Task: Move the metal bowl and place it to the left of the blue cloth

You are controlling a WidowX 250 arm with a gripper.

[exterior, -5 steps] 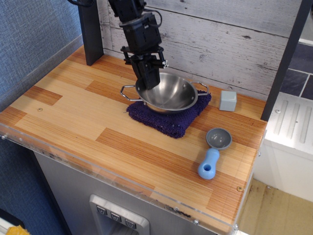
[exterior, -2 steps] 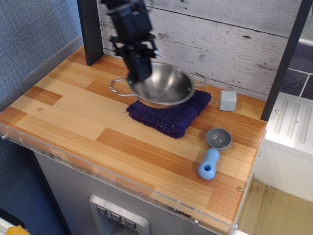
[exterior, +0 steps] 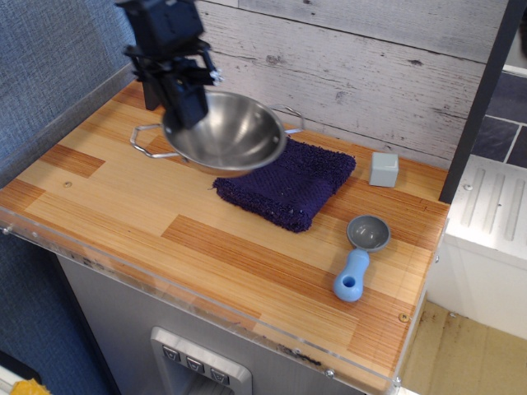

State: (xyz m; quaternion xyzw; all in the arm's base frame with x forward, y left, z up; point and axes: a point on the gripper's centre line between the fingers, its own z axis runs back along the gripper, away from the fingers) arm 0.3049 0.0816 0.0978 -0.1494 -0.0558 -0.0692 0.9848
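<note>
The metal bowl (exterior: 235, 132) is shiny, with two wire loop handles. It hangs in the air, tilted a little, over the left edge of the blue cloth (exterior: 290, 183) and the wood beside it. My gripper (exterior: 186, 105) is black and is shut on the bowl's left rim, coming down from above. The cloth is a dark navy fuzzy square lying flat on the wooden table (exterior: 123, 206), mostly uncovered now.
A pale grey-blue cube (exterior: 384, 169) stands right of the cloth near the back wall. A grey-and-blue plastic scoop (exterior: 359, 255) lies at the front right. A dark post (exterior: 152, 86) stands at the back left.
The gripper has lifted the bowl off the cloth and carried it to the left. The cloth, earlier mostly covered, now shows.
</note>
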